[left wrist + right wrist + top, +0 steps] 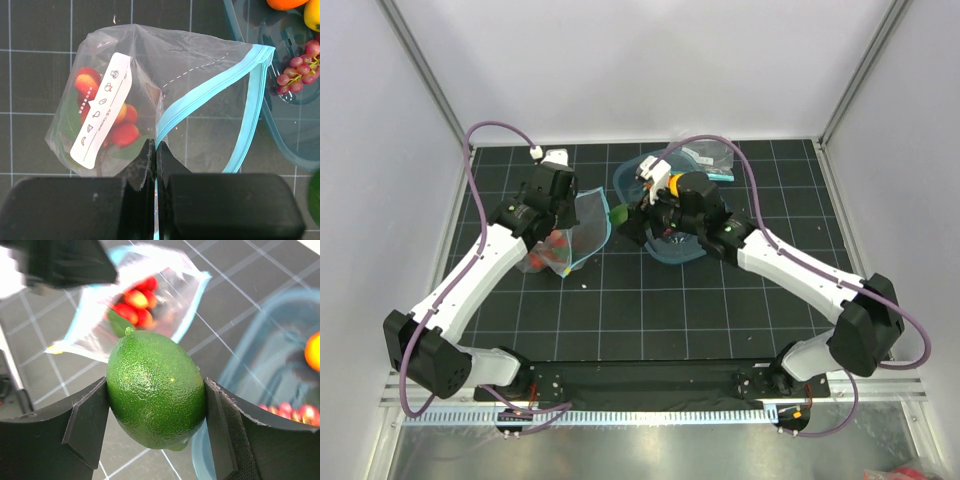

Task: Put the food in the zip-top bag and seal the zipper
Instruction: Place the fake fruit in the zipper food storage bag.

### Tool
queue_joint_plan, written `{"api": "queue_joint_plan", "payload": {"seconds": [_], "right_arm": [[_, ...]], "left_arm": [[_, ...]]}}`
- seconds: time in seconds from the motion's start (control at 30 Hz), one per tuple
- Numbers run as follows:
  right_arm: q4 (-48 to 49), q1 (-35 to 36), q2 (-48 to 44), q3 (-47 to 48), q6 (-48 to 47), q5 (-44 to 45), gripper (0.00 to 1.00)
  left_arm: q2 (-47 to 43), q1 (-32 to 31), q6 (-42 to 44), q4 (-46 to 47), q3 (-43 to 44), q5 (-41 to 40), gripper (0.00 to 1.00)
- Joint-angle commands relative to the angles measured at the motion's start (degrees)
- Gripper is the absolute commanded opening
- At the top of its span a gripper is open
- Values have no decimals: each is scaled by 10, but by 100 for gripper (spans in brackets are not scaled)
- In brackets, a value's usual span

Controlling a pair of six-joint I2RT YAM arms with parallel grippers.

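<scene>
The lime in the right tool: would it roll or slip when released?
Probably rolls: the lime is egg-shaped with nothing flat. It might slip, because the right tool grips only two curved sides. It seems firm, since its skin shows no dent at the pads.

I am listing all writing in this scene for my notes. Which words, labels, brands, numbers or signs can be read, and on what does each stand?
White label on the clear bag: a column of small line icons with tiny print beside them; the print reads "Content:".
Lime and tub: no writing visible.
Nothing else can be read in any view.
</scene>
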Motion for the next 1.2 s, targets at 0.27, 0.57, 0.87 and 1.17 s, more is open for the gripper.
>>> {"api": "queue_joint_plan", "payload": {"seconds": [0.27, 0.57, 0.87, 1.17], "right_arm": [[79, 41, 85, 74, 23, 12, 50], [139, 56, 212, 147, 118, 42, 55], [157, 69, 225, 141, 138, 76, 100], [170, 69, 146, 78, 108, 137, 100]], "left_arm": [[-10, -1, 8, -1, 13, 3, 0], [-31, -1, 7, 8, 8, 1, 0], [-38, -1, 8, 16, 2, -4, 0], [-40, 0, 8, 16, 1, -14, 0]]}}
